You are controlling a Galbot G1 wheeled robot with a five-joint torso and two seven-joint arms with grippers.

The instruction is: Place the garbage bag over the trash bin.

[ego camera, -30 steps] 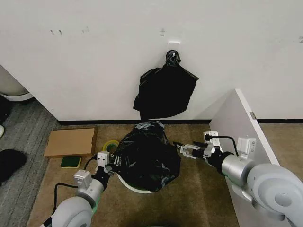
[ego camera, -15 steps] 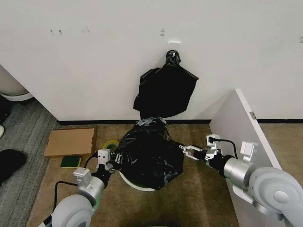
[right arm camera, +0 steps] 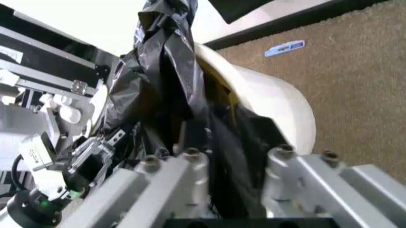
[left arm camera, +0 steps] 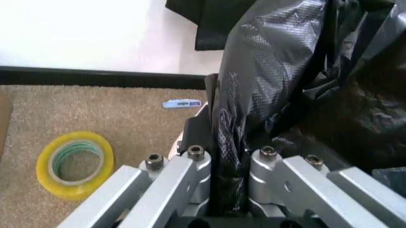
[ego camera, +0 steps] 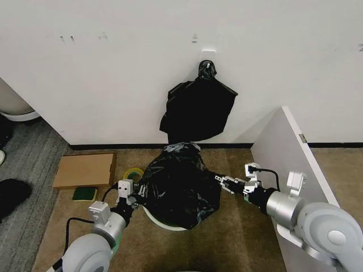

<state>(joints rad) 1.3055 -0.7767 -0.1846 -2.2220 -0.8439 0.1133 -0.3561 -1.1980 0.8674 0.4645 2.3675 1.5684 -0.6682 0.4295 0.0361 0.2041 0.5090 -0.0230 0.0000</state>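
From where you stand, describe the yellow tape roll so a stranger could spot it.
On the brown carpet by the white wall, left of the trash bin, lies the tape roll. It is a small yellow ring, beside a flat cardboard sheet.

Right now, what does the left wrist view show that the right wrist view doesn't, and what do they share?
Left wrist alone: the yellow tape roll on the carpet, and the left gripper pinching a fold of the garbage bag. Right wrist alone: the trash bin with its white wall bare, the right gripper closing on bag plastic, and the other arm's hardware beyond. Shared: the bag, the white wall with black baseboard, and a small blue label on the carpet.
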